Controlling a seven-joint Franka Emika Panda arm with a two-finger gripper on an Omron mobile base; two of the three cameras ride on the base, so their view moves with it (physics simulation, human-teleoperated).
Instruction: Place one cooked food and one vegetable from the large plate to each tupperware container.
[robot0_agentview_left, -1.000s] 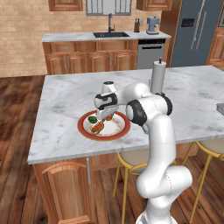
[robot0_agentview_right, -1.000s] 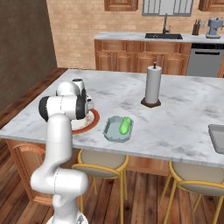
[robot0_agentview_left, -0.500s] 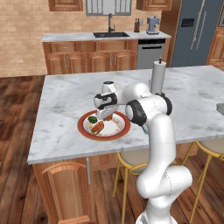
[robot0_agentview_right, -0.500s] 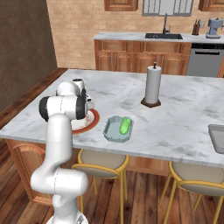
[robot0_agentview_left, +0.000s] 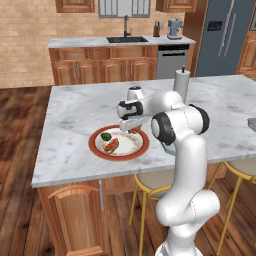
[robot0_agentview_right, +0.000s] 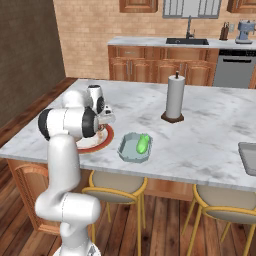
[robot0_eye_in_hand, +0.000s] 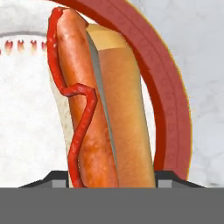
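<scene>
gripping a hot dog (robot0_eye_in_hand: 98, 109) end-on, the gripper (robot0_eye_in_hand: 113, 179) has its fingertips set on either side of the bun over the large plate (robot0_agentview_left: 96, 147), probably so this cooked food can be lifted clear. one more hot dog (robot0_agentview_left: 110, 145) and one green vegetable (robot0_agentview_left: 105, 136) lie on that plate. of the two containers, the pale blue-grey container (robot0_agentview_right: 126, 149) beside the plate holds one green vegetable (robot0_agentview_right: 142, 144); a second tray's edge (robot0_agentview_right: 246, 156) shows far right.

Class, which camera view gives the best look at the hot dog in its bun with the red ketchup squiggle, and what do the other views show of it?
The hand view: the hot dog in its bun with the red ketchup squiggle looms close between the fingertips, over the white plate's red-brown rim. In the left base view it is a small glimpse under the gripper; the right base view hides it behind the arm.
</scene>
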